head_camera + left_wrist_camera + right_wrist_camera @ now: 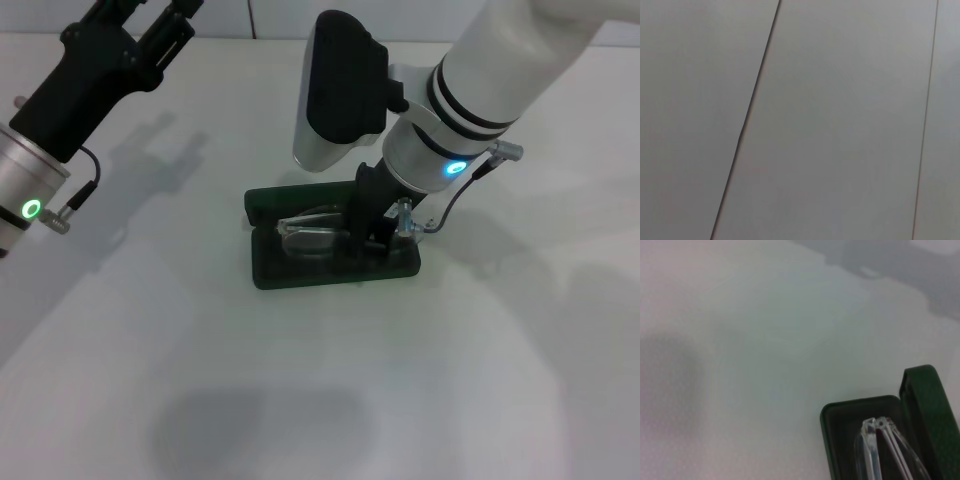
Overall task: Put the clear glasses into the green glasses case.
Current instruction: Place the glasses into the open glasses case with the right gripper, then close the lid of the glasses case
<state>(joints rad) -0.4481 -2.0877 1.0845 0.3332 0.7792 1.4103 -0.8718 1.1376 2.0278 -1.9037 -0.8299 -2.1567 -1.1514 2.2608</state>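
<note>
While the right gripper (pixel 372 232) lowers the clear glasses (pixel 312 228) into the green glasses case (pixel 268 272), grip unreadable, release them gently next.

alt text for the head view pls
The right tool reaches down into the open green glasses case on a white table, where the clear glasses lie. The left arm is raised at far left.

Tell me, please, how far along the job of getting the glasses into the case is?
Nearly done. The green case lies open on the table, and the clear glasses already lie inside its tray. The right end effector is down in the case at the glasses. Left to do: let go and pull away. The left end effector is raised at the far left.
</note>
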